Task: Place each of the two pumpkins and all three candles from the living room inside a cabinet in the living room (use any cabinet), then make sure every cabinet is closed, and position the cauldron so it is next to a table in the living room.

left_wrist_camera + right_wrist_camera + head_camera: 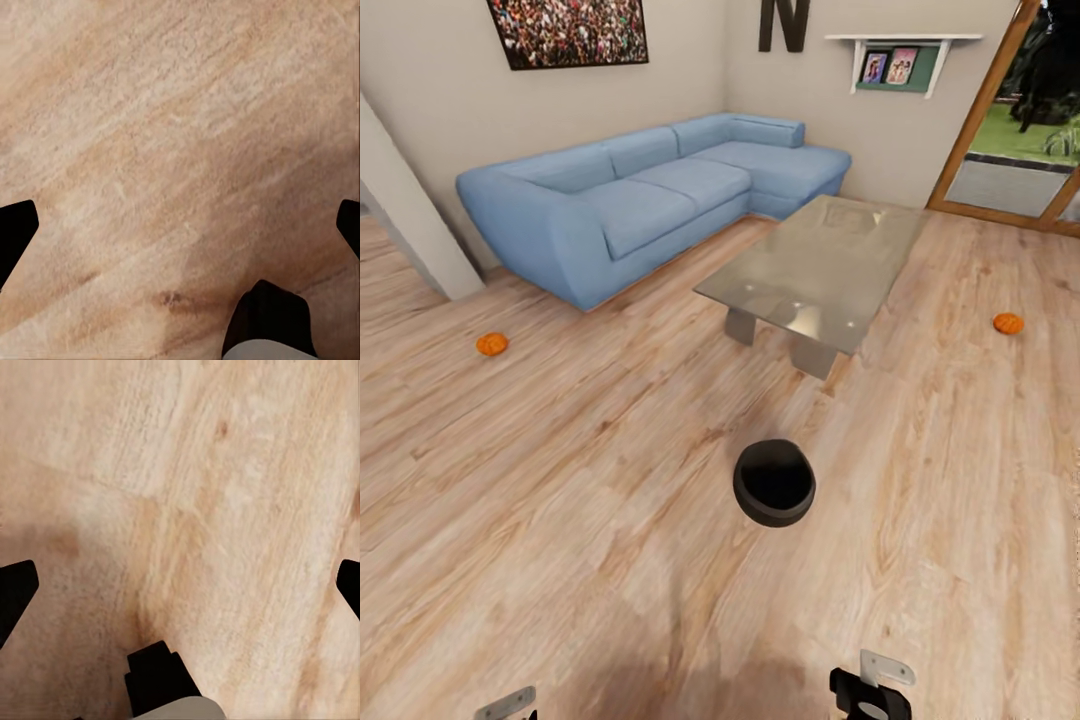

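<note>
The pale wood-plank floor [560,520] spreads across most of the head view, from the lower edge up to the walls. Along the upper left of the frame stands a long light-blue corner sofa [650,195], its chaise end reaching toward the upper middle. Just right of centre, in front of the sofa, sits the low rectangular desk with a reflective grey glass top [815,265] and short grey base. At the upper right a wood-framed glass door [1010,150] opens onto green outside, and on the wall beside it hangs a small white shelf [900,60] with framed pictures; a dark crowd poster [568,30] hangs at the upper left. Below centre, on bare floor and near the desk's close corner but apart from it, rests the round black cauldron [774,482], mouth up. One small orange pumpkin [491,344] lies on the floor at the left, near the sofa's end; the other small orange pumpkin [1008,323] lies at the right, well apart from the desk. The left claw [180,232] hangs over the planks with its dark fingertips spread wide, gripping nothing; the right claw [180,592] likewise hangs over the floor, tips wide apart and empty.
</note>
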Robot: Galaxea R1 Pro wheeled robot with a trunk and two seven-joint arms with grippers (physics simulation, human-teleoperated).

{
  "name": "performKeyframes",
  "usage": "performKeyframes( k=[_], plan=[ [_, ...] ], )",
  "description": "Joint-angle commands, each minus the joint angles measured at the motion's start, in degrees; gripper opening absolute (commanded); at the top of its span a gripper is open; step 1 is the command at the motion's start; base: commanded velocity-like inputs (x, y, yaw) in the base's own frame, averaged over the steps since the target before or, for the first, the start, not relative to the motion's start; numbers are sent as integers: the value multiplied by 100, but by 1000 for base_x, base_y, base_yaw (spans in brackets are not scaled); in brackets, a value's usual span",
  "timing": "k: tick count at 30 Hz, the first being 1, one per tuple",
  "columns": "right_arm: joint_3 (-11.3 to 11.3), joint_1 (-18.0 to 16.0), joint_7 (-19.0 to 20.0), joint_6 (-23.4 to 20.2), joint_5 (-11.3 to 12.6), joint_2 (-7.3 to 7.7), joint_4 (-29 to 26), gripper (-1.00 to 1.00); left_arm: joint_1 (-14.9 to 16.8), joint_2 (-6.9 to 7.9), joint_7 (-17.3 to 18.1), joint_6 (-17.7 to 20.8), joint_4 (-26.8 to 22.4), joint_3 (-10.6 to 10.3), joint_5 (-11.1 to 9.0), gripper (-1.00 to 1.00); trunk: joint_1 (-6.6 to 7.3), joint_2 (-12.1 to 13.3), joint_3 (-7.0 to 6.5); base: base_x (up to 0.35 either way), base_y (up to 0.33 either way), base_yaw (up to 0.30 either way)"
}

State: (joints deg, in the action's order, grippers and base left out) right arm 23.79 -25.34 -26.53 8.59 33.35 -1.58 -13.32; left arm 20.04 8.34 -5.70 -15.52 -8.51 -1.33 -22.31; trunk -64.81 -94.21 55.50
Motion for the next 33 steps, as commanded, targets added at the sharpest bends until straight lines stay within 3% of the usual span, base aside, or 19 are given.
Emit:
performKeyframes(
  k=[1,17,33],
  plan=[
    [53,-6,-19,40,55,-10,1,100,0,1,-19,-13,-1,-16,-11,100,-2,-1,7,296,0,-270],
    [91,-5,-19,63,-10,-27,-49,100,0,1,-27,-21,-1,-16,-11,100,-2,-1,-80,194,24,-237],
    [99,-4,-19,70,-13,-27,-56,100,0,1,-27,-21,-1,-22,-11,100,-2,-1,-140,103,85,-135]
  ],
)
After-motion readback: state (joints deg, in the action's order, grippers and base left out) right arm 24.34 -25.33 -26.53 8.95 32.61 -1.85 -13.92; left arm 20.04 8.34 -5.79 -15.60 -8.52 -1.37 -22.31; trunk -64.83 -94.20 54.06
